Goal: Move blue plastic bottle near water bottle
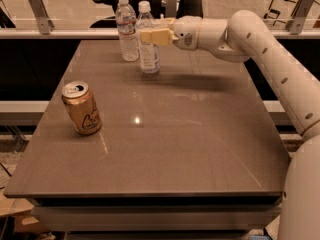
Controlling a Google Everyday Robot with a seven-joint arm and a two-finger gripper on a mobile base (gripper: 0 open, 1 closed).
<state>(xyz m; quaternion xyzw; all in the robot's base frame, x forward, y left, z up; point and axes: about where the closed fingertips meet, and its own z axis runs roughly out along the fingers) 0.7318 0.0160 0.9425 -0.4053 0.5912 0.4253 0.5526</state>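
The blue plastic bottle point(149, 54) is smooth with a white cap and a tall white label. It stands upright at the far middle of the table, its base on or just above the top. My gripper point(152, 36) reaches in from the right and is shut on its upper body; one beige finger point(159, 36) crosses in front of it. The water bottle point(127, 30), ribbed with a narrow red-and-white band, stands just to the left and slightly behind, a small gap away.
A gold soda can point(81, 108) stands upright at the left of the brown table point(190, 144). My white arm point(260, 49) spans the right side above the table. A rail and chairs lie beyond the far edge.
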